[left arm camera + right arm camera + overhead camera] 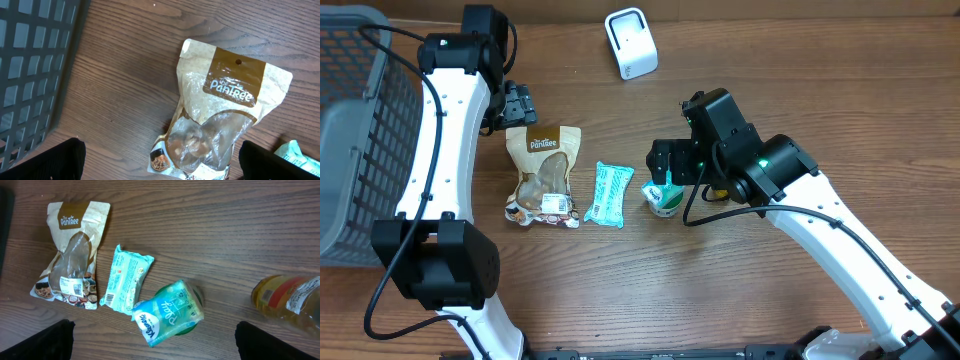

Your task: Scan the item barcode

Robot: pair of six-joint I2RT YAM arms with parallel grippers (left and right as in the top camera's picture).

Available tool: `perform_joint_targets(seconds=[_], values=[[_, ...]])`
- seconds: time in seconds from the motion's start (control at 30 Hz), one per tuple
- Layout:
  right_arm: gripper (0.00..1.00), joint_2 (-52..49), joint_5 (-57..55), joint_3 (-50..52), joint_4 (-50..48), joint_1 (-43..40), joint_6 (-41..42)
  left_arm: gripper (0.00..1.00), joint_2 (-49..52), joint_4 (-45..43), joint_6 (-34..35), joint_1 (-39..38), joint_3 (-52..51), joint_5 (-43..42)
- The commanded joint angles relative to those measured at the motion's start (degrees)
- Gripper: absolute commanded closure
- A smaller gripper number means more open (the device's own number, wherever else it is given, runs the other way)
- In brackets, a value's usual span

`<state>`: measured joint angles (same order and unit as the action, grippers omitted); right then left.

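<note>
A: How do the tools stand?
B: Both wide, holding nothing. The left gripper [517,104] hangs just above the top edge of the pouch [542,175]; the right gripper [665,160] hangs over the cup [663,199], not touching it.
A: And the goods to scan?
B: All on the table [800,90], in a row, but for a second teal packet on top of the cup. The pouch lies leftmost, its brown header pointing to the far side and a white label [70,285] near its lower end, facing up. A teal packet [608,194] lies just beside it, and the cup sits at the packet's right end, very close; I cannot tell if they touch.
A: Where is the scanner?
B: The white scanner [631,42] stands at the far edge, well apart from all of them.
A: Anything else?
B: A grey basket [350,140] at the left edge, near the pouch, and a bottle [287,297] of yellow liquid lying on its side to the right of the cup, partly under the right arm
</note>
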<state>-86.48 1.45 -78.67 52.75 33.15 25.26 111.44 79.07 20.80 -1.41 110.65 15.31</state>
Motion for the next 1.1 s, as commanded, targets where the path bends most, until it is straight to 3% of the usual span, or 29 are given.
perform_joint_targets(seconds=[0.0, 0.17, 0.43, 0.57, 1.07], values=[[0.0, 0.3, -0.6, -1.1, 0.0, 0.4, 0.0, 0.0, -0.5, -0.1, -0.2, -0.2, 1.1, 0.7], [0.0, 0.3, -3.1, -1.2, 0.2, 0.1, 0.0, 0.01, -0.5, -0.1, -0.2, -0.2, 1.1, 0.7], [0.0, 0.3, 1.1, -5.5, 6.8, -6.9, 0.0, 0.0, -0.5, -0.1, -0.2, -0.2, 1.1, 0.7], [0.0, 0.3, 3.4, -5.4, 9.4, -7.1, -4.8, 0.0, -0.5, -0.1, -0.2, -0.2, 1.1, 0.7], [0.0, 0.3, 6.4, -5.4, 7.6, -7.1, -4.2, 0.0, -0.5, -0.1, -0.2, -0.2, 1.1, 0.7]])
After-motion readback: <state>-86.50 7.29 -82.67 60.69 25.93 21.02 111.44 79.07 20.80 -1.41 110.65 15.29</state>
